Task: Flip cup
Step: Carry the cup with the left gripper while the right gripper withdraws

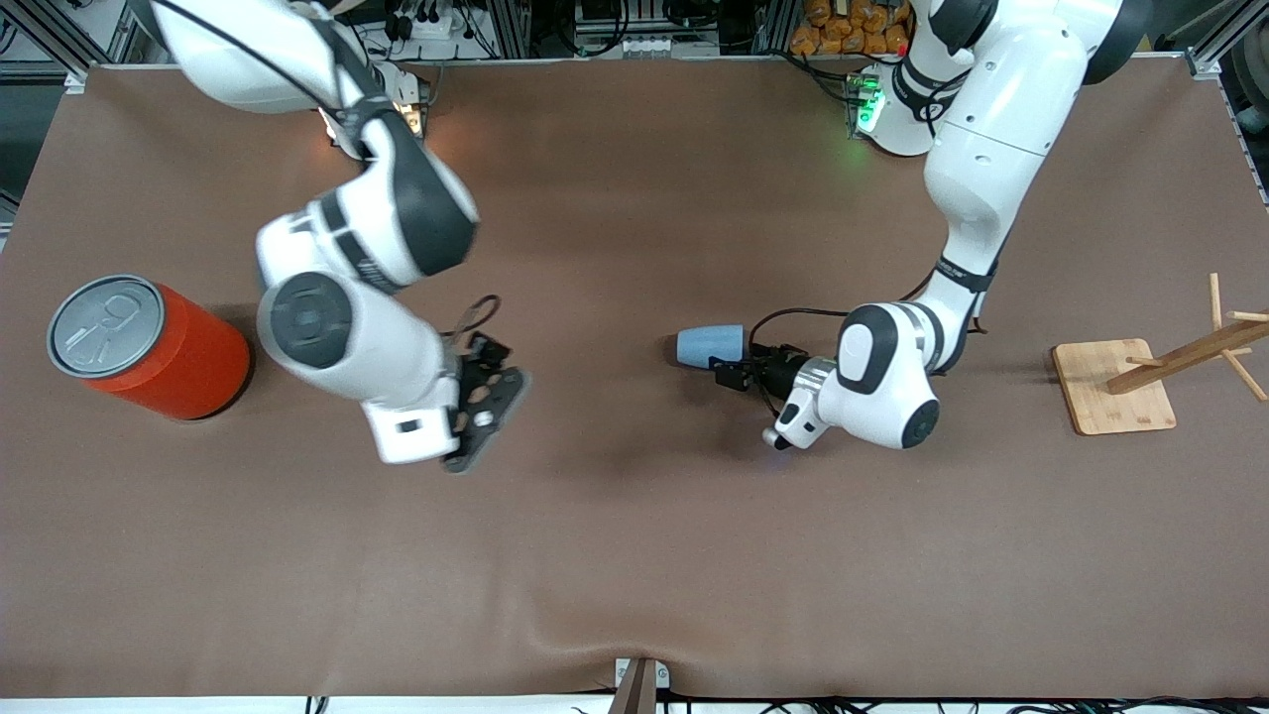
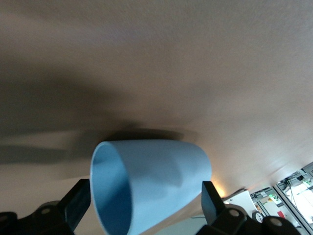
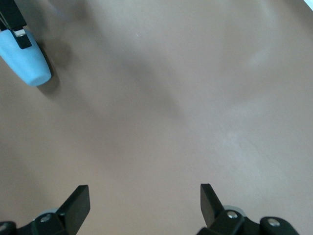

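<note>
Table (image 1: 634,555): broad, covered in smooth matte brown cloth, slightly puckered at the edge nearest the front camera. Can (image 1: 149,347): large orange cylinder, grey pull-tab lid, upright toward the right arm's end. Rack (image 1: 1115,385): pale wooden square base with slanted pegged stem, toward the left arm's end. Right gripper (image 1: 486,402): black fingers spread wide, empty, over bare cloth between can and cup. Left gripper (image 2: 144,208): low at the table's middle, fingers spread either side of the cup's rim, apparently not pressing it. Cup (image 1: 710,346): small, light-blue smooth plastic, tapered, handleless; lying on its side mid-table, long axis along the table's length, mouth toward the left gripper, closed base toward the can.
</note>
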Controlling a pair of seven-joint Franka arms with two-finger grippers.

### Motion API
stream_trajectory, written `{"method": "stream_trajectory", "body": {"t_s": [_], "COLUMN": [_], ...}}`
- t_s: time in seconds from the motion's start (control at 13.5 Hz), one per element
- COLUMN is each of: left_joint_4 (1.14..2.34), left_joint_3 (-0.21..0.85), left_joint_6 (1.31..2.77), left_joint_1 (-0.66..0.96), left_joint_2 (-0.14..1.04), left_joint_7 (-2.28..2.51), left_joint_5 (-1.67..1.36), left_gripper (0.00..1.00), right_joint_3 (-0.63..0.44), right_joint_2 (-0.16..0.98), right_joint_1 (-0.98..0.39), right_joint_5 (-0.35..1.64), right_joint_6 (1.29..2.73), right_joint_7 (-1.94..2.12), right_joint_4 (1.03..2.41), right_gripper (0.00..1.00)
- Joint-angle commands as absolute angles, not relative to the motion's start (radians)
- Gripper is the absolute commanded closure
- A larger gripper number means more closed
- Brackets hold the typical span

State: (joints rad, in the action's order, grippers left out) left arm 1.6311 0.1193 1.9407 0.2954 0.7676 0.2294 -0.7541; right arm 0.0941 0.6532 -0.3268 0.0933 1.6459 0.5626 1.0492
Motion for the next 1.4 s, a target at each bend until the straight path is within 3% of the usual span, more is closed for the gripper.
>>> {"method": "stream_trajectory", "body": {"t_s": [0.0, 0.37, 0.44, 0.52, 0.66, 0.96, 1.33], "left_joint_4": [1.643, 1.641, 1.643, 1.646, 1.647, 1.652, 1.634], "left_joint_3": [0.114, 0.112, 0.112, 0.112, 0.112, 0.104, 0.1], "left_joint_6": [1.996, 2.009, 2.01, 2.008, 1.997, 1.968, 1.967], "left_joint_1": [0.327, 0.347, 0.351, 0.354, 0.359, 0.359, 0.342], "left_joint_2": [0.762, 0.772, 0.772, 0.77, 0.767, 0.746, 0.684], "left_joint_7": [0.256, 0.259, 0.262, 0.277, 0.307, 0.342, 0.449], "left_joint_5": [-0.775, -0.804, -0.804, -0.802, -0.792, -0.764, -0.515], "left_gripper": [0.0, 0.0, 0.43, 0.71, 1.0, 1.0, 1.0], "right_joint_3": [0.109, 0.109, 0.11, 0.11, 0.11, 0.109, 0.098], "right_joint_2": [0.635, 0.609, 0.606, 0.606, 0.597, 0.586, 0.586], "right_joint_1": [-0.269, -0.209, -0.195, -0.183, -0.173, -0.146, -0.124], "right_joint_5": [0.144, 0.144, 0.143, 0.144, 0.153, 0.164, 0.15], "right_joint_6": [1.617, 1.562, 1.554, 1.533, 1.525, 1.502, 1.485], "right_joint_7": [0.642, 0.658, 0.66, 0.669, 0.693, 0.732, 0.738], "right_joint_4": [1.075, 1.078, 1.08, 1.08, 1.08, 1.08, 1.078], "right_gripper": [0.0, 0.0, 0.0, 0.0, 0.0, 0.0, 0.0]}}
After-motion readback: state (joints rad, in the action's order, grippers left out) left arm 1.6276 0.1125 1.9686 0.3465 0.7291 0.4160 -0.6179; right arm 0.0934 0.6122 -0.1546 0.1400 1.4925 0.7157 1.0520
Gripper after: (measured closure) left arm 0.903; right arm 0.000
